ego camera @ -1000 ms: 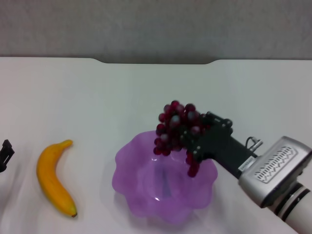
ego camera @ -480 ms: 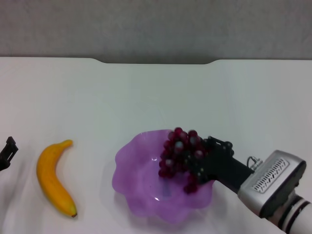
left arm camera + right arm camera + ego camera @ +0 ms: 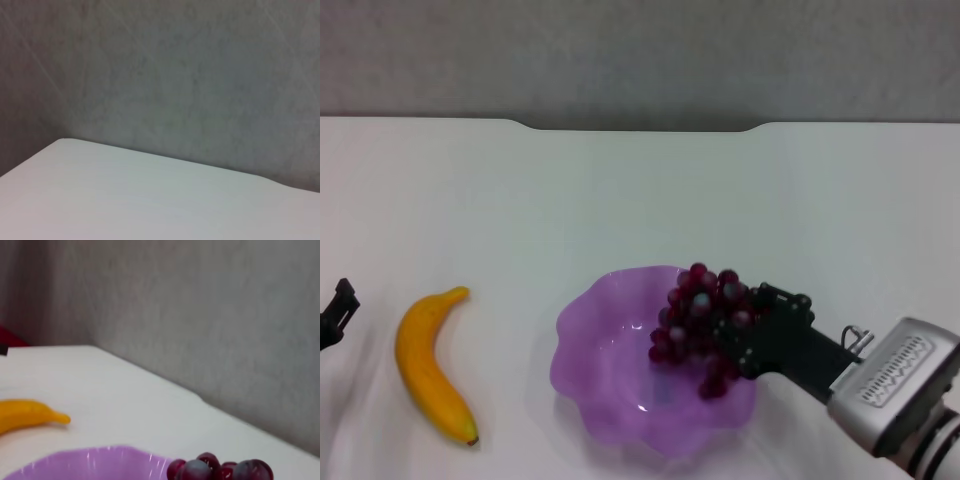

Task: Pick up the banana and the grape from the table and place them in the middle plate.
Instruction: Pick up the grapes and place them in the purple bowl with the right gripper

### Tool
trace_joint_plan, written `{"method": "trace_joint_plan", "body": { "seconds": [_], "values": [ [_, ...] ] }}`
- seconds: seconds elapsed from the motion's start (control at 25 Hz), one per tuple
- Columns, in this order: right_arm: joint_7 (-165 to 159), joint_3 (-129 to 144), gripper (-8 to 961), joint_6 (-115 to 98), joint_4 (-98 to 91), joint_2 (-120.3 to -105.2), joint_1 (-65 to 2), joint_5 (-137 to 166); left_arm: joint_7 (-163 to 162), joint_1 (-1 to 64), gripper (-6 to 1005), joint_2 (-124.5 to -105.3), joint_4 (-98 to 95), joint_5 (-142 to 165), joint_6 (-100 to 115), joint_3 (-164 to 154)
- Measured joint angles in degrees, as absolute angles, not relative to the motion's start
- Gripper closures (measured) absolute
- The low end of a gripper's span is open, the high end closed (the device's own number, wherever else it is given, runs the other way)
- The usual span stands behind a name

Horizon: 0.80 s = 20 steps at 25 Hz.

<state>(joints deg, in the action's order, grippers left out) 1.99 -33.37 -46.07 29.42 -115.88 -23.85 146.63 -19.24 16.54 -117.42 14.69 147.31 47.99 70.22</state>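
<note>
The grape (image 3: 695, 315) bunch, dark red and glossy, lies low over the right half of the purple middle plate (image 3: 595, 360). My right gripper (image 3: 735, 340) reaches in from the lower right and is shut on the grape, its black fingers partly buried among the berries. The yellow-orange banana (image 3: 430, 365) lies on the white table (image 3: 620, 190) left of the plate, untouched. Only a black sliver of my left gripper (image 3: 335, 312) shows at the left edge, beside the banana. In the right wrist view I see the grape (image 3: 220, 471), the plate rim (image 3: 100, 465) and the banana (image 3: 25, 412).
The table's notched far edge (image 3: 640, 127) meets a grey wall. The left wrist view shows only bare tabletop (image 3: 125, 200) and wall.
My right gripper has come down with the grape from above the plate's far rim into the plate, then shifted slightly right. The banana and left arm have stayed put.
</note>
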Motion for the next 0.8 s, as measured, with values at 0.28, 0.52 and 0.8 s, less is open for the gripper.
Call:
{"method": "trace_joint_plan", "body": {
  "seconds": [0.28,0.52,0.8],
  "values": [
    [-3.61,-33.81,464,-52.07,26.62,-115.82,-23.24,146.14,-19.31,16.86,153,-117.48,14.57,147.31,47.99,70.12],
    [-3.38,-34.26,314,-49.32,26.98,-115.80,-24.54,146.16,-19.45,16.76,154,-117.47,14.45,147.31,47.99,70.32],
    [-3.45,-35.33,128,-48.45,27.28,-115.67,-24.84,144.96,-19.34,16.62,153,-117.48,14.34,147.31,47.98,70.15]
  ]
}}
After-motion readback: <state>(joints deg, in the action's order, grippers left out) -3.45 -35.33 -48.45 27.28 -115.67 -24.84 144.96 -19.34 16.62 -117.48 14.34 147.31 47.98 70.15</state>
